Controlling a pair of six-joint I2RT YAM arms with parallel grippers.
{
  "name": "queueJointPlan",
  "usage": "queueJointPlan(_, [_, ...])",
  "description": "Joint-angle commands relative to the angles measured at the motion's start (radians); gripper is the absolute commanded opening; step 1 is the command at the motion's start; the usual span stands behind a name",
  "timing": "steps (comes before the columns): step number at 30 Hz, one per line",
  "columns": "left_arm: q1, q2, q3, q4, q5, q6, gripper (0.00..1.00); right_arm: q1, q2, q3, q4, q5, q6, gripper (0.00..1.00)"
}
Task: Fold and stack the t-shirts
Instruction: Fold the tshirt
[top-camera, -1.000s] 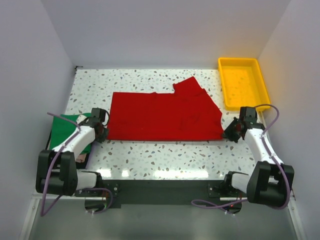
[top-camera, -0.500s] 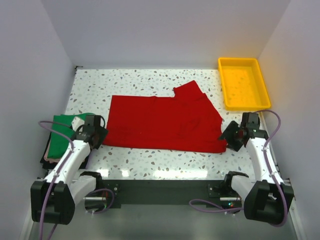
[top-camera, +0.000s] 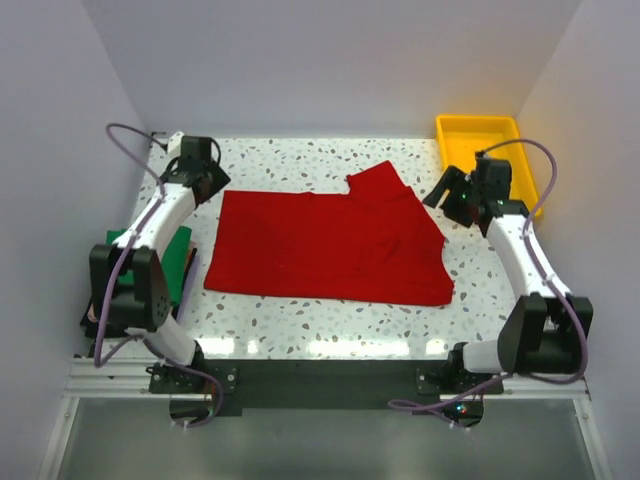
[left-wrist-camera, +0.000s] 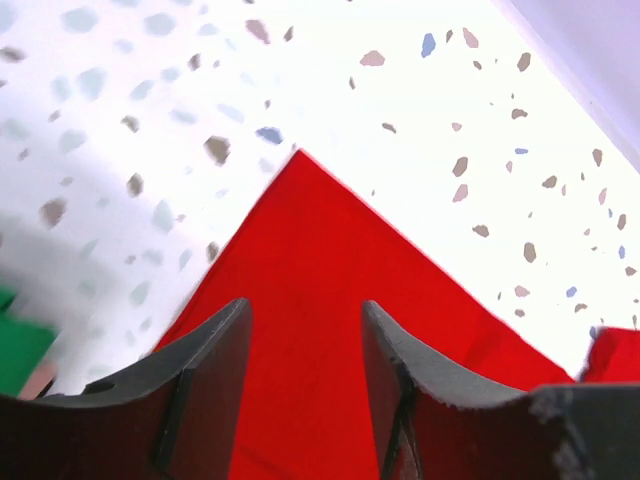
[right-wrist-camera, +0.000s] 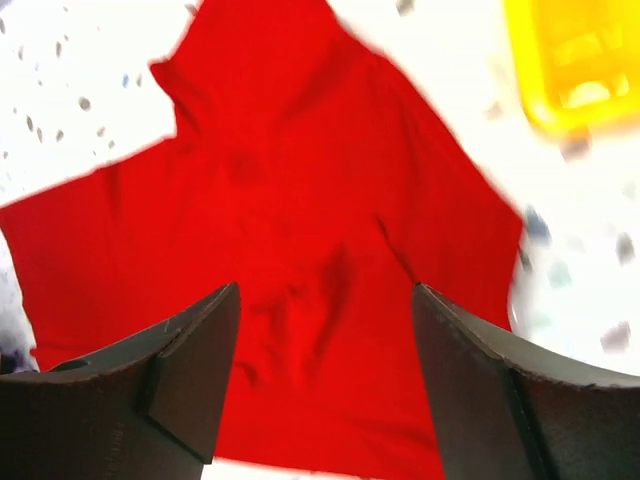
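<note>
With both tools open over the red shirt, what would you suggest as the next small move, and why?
Probably lower the left tool onto the far-left corner of the red t-shirt and pinch it: that corner lies flat just ahead of its open fingers, not yet grasped.

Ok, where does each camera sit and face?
Top external: high behind the robot, looking down at the table, red t-shirt, left arm, right arm.
Left wrist: behind the open left gripper, fingers in frame, facing the shirt's far-left corner.
Right wrist: behind the open right gripper, fingers in frame, facing the shirt and yellow tray.
All three share the red t-shirt.
</note>
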Motion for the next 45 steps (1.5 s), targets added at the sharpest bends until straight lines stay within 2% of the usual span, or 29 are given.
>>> queueJointPlan(1, [-0.005, 0.172, 0.161, -0.013, 0.040, 0.150, 0.50, 0.049, 0.154, 0.140, 0.145, 0.063, -0.058, 0.72])
queueJointPlan(5, [-0.007, 0.362, 0.310, -0.035, 0.039, 0.176, 0.47, 0.077, 0.335, 0.279, 0.197, 0.063, -0.083, 0.66])
queueJointPlan(9, [-0.007, 0.474, 0.450, -0.065, 0.008, 0.187, 0.45, 0.086, 0.477, 0.408, 0.245, 0.053, -0.115, 0.63])
queueJointPlan(15, [-0.011, 0.602, 0.545, -0.128, -0.035, 0.165, 0.42, 0.112, 0.668, 0.660, 0.216, 0.066, -0.155, 0.62])
queueJointPlan(26, [-0.014, 0.711, 0.585, -0.156, -0.098, 0.148, 0.41, 0.149, 0.878, 0.850, 0.186, 0.080, -0.207, 0.62])
queueJointPlan(30, [-0.014, 0.717, 0.585, -0.150, -0.113, 0.147, 0.31, 0.172, 0.939, 0.894, 0.183, 0.105, -0.246, 0.62])
queueJointPlan(34, [-0.014, 0.720, 0.584, -0.145, -0.116, 0.156, 0.27, 0.189, 1.019, 0.944, 0.142, 0.145, -0.273, 0.63])
queueJointPlan(38, [-0.014, 0.720, 0.577, -0.142, -0.110, 0.156, 0.19, 0.199, 1.056, 0.974, 0.116, 0.171, -0.289, 0.63])
queueJointPlan(45, [-0.014, 0.711, 0.556, -0.124, -0.100, 0.160, 0.12, 0.228, 1.125, 1.071, 0.058, 0.244, -0.328, 0.63])
